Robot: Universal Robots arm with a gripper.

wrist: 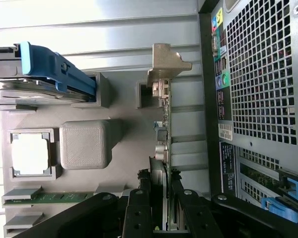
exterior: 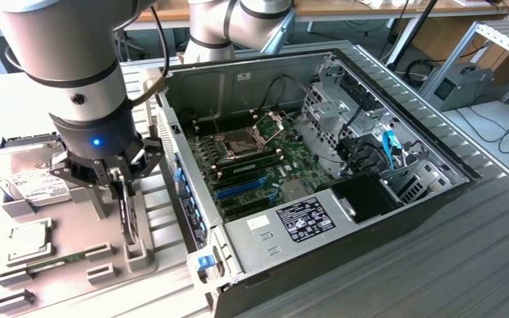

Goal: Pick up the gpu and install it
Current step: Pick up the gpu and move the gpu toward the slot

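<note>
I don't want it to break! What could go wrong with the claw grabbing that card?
The claw grips the gpu by its thin edge, so it might slip or tilt. Its lower end hangs just above the grey holder and could snag. The computer case stands close beside, easy to bump.

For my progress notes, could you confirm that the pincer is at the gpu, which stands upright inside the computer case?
Not quite: the gpu is held upright above the grey holder beside the computer case, not inside it, as the exterior view shows. The pincer is at it.
</note>
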